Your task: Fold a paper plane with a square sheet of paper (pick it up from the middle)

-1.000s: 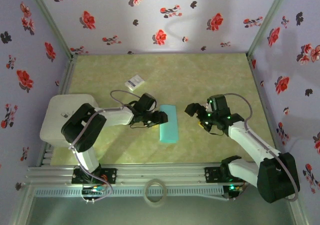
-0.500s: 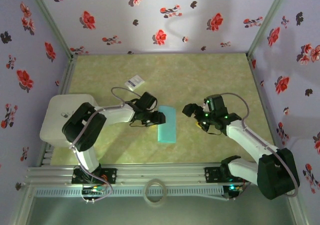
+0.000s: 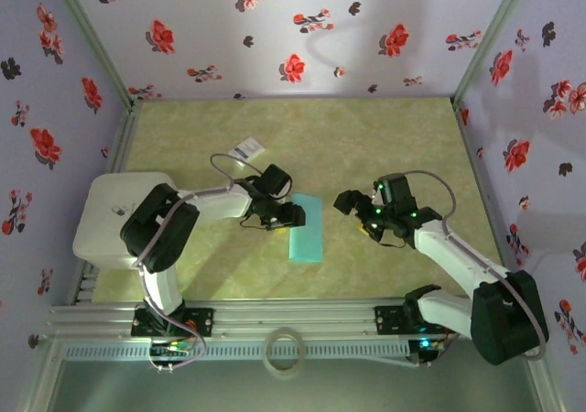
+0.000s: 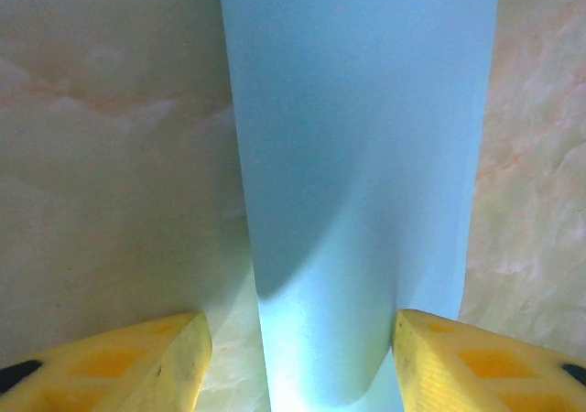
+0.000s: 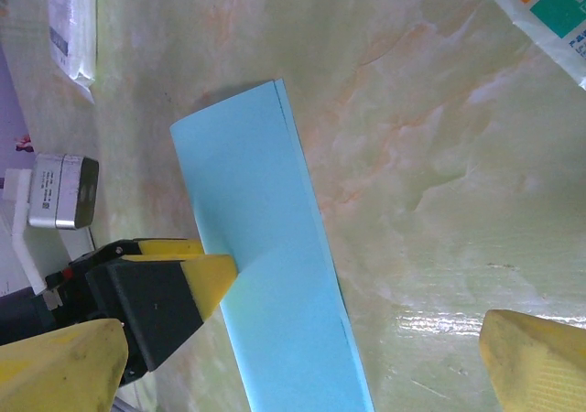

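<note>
The left claw (image 3: 286, 216) sits low at the left long edge of the square sheet of paper (image 3: 307, 233). Its yellow fingers (image 4: 110, 366) stand partly apart with the near part of the sheet showing between them. One fingertip meets the paper's edge in the right wrist view, but I see no pinch, so I judge this claw open, not gripping. The right claw (image 3: 352, 206) hovers just to the right of the sheet, jaws spread wide and holding nothing.

The sheet lies on the counter (image 3: 385, 137) between the two claws, near the middle. It is no longer square: it shows as a long narrow rectangle, doubled over lengthwise, so the first half-fold looks done. No corner is turned in, there is no pointed nose, and there are no wings, so most of the folding appears to be left.

The paper is plain teal, smooth and thin. Its surface bows a little near the left claw. A small white card (image 3: 245, 148) lies well apart, farther back.
</note>
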